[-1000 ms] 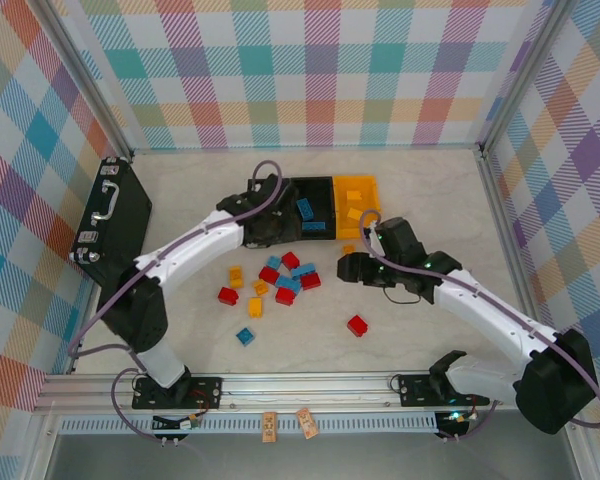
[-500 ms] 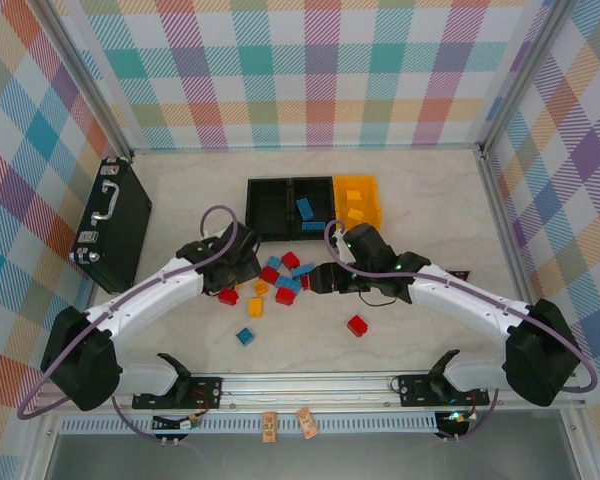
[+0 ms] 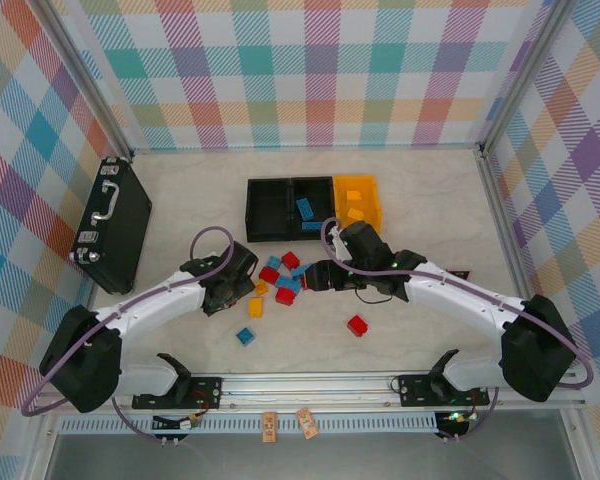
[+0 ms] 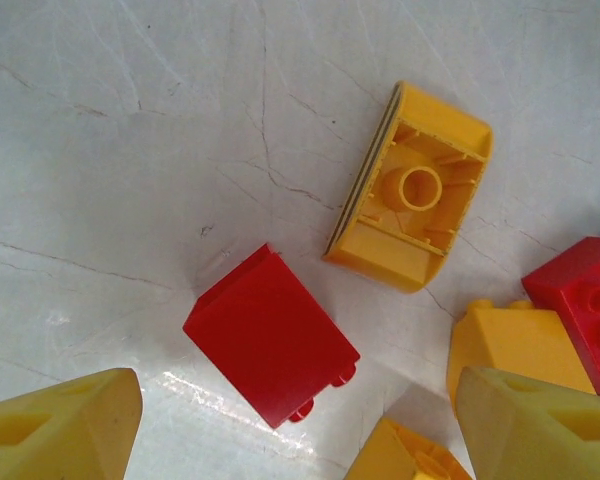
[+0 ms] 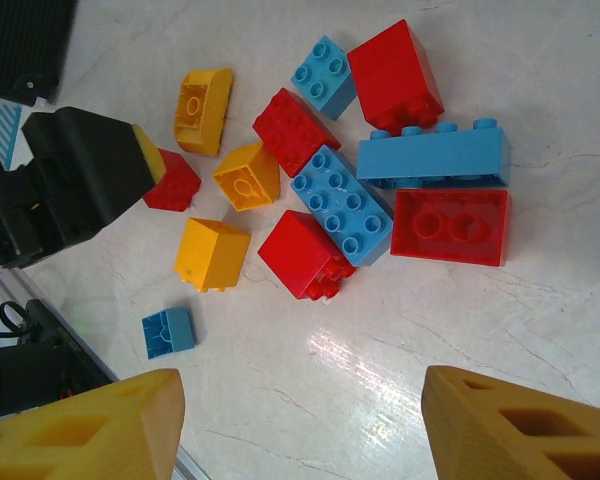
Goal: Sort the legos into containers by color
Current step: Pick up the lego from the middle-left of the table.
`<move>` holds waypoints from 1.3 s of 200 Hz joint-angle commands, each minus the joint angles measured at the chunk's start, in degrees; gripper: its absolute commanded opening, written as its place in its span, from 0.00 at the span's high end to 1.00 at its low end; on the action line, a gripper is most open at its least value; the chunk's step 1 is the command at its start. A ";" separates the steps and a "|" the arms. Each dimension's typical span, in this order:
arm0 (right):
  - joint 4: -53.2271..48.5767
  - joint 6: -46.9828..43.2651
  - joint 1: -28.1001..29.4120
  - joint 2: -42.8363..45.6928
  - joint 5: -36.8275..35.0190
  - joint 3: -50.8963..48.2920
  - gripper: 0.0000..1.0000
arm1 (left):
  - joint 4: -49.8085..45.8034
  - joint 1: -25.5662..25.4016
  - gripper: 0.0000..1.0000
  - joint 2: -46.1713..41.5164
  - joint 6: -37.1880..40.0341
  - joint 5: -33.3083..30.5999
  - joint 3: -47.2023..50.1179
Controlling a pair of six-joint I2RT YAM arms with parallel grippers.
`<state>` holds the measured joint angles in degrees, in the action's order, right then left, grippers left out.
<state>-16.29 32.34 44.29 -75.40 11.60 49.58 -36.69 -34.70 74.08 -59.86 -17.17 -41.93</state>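
Observation:
The legos lie in a loose red, blue and yellow pile [image 3: 285, 278] in front of the containers [image 3: 312, 208], a row of two black bins and one yellow-orange bin. Blue bricks lie in the middle bin and yellow ones in the yellow-orange bin. My left gripper [image 3: 232, 292] hangs open at the pile's left end. Its fingers straddle a red brick [image 4: 270, 335] lying on its side without touching it. An upturned yellow brick [image 4: 415, 190] lies just beyond. My right gripper [image 3: 315, 277] is open and empty above bare table, just short of a red brick [image 5: 305, 255] and a blue brick [image 5: 340, 205].
A flat black case [image 3: 113, 222] lies at the left wall. A lone red brick [image 3: 357, 325], a small blue brick [image 3: 245, 336] and a yellow brick [image 3: 254, 307] lie nearer the front edge. Checked walls close in three sides.
My left arm came back from the black bin to the pile's left end and its jaws opened wider. My right arm swung left from the yellow-orange bin to the pile.

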 commanded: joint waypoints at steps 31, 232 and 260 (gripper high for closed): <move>-0.35 0.01 0.27 -0.19 -0.77 1.72 0.36 | 3.64 1.21 0.21 4.86 -1.71 -2.60 0.49; 0.64 0.84 0.30 0.45 -1.40 0.03 0.37 | -0.20 2.97 0.76 3.06 0.38 -3.73 3.07; 0.57 0.82 0.27 0.73 -1.74 -0.19 0.37 | -2.56 2.97 0.79 1.25 3.28 -4.19 0.27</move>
<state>-16.29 32.53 44.29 -75.46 10.46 49.63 -35.62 -32.42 77.69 -59.61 -19.70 -38.54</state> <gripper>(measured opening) 0.629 0.308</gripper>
